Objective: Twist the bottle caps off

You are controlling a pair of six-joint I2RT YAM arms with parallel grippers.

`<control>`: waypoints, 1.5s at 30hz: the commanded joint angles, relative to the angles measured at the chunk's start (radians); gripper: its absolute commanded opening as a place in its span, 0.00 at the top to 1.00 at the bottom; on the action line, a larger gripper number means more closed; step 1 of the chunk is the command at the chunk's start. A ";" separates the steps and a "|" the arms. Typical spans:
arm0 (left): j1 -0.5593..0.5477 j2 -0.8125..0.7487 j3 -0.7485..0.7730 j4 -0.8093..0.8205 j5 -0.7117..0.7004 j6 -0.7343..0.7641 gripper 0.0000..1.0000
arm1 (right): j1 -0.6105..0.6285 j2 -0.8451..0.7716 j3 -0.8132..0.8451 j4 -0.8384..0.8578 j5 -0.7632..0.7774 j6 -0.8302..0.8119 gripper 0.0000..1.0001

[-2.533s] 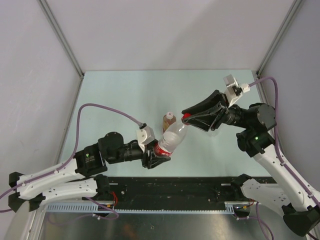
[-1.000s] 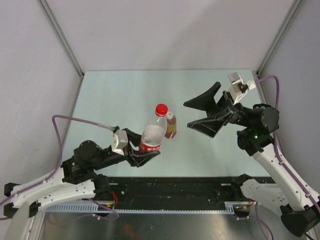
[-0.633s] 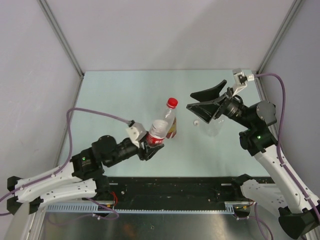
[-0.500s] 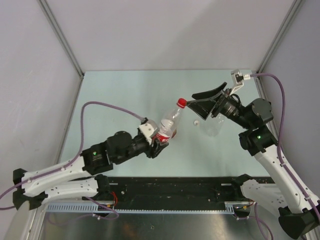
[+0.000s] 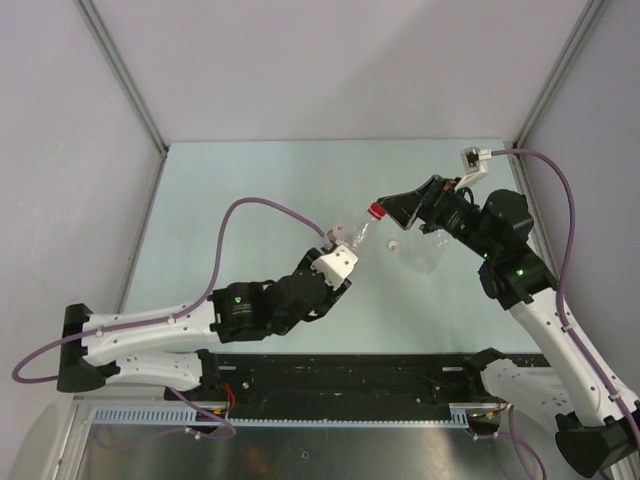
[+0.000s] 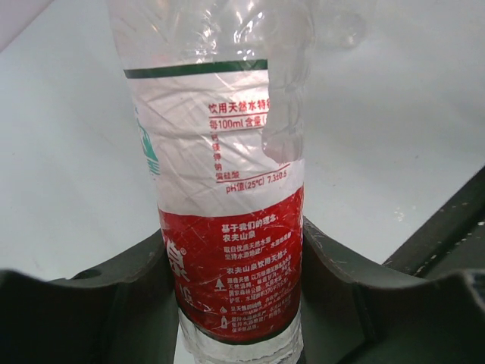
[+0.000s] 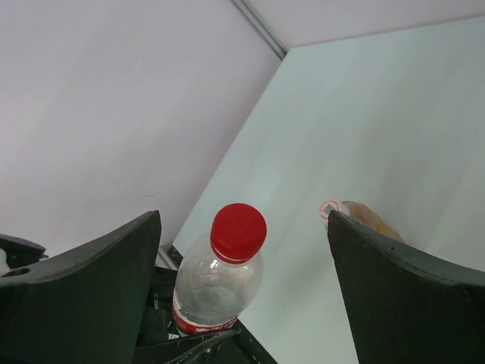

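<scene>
Left hand [image 6: 239,282] is clamped on the lower part of the clear plastic bottle with the red-and-white label [image 6: 227,189], a dark finger pressed against each side of the red band. The bottle is up off the pale green desk [image 5: 250,190], tilted with its neck pointing far and to the right, towards the other arm. The round red plastic screw cap [image 7: 239,231] sits on the neck.

Right hand [image 5: 400,208] is spread wide, holding nothing. From the right wrist view the red cap sits between the two dark fingers [image 7: 98,265], with clear space on both sides and no contact.

Down on the desk, just near of the right hand, a small white loose cap [image 5: 393,245] lies on its own. Just to its right there is a plain clear plastic bottle [image 5: 427,255], faint against the surface; I cannot tell whether it is upright.

The right wrist view also catches the small bottle of amber liquid [image 7: 371,221] beyond the held bottle, wearing a pale round cap [image 7: 331,209].
</scene>
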 commanded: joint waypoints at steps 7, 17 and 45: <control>-0.027 0.061 0.075 -0.070 -0.168 -0.029 1.00 | -0.017 0.061 0.051 -0.054 -0.019 0.045 0.21; -0.028 0.077 0.077 -0.077 -0.149 -0.026 1.00 | -0.019 0.113 0.050 -0.009 -0.098 0.102 0.34; -0.028 0.068 0.056 -0.079 -0.121 -0.044 1.00 | -0.007 0.164 0.049 0.076 -0.238 0.118 1.00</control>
